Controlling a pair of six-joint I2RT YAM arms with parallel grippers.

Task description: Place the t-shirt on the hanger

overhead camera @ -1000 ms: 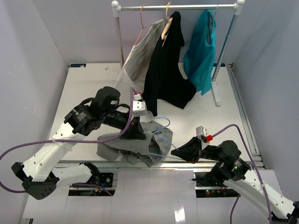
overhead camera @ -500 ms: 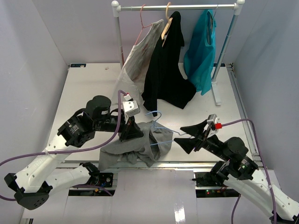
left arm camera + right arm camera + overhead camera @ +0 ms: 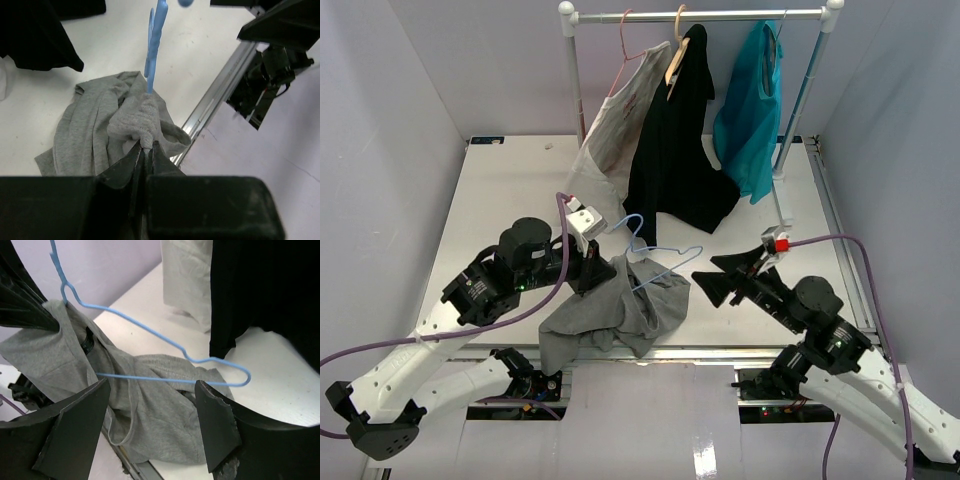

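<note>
The grey t-shirt (image 3: pixel 620 312) lies bunched near the table's front edge, with one part pulled up. My left gripper (image 3: pixel 601 276) is shut on that raised bunch of fabric (image 3: pixel 137 117). The light-blue wire hanger (image 3: pixel 657 262) comes up out of the bunch, hook topmost. In the left wrist view its wire (image 3: pixel 152 45) rises straight from the pinched cloth above the left gripper (image 3: pixel 146 148). My right gripper (image 3: pixel 706 271) stands open to the right of the hanger and apart from it. In the right wrist view the hanger (image 3: pixel 165 337) and t-shirt (image 3: pixel 165 420) lie beyond the spread right gripper (image 3: pixel 150 385).
A white rack (image 3: pixel 573 80) stands at the back with a white printed shirt (image 3: pixel 620 130), a black garment (image 3: pixel 675 150) and a teal garment (image 3: pixel 752 110). The black garment's hem reaches the table behind the hanger. A metal rail (image 3: pixel 215 95) runs along the front edge.
My right gripper has opened, let go of the hanger's end and drawn back up and to the right. The left gripper shifted left, and the hanger's hook now stands higher.
</note>
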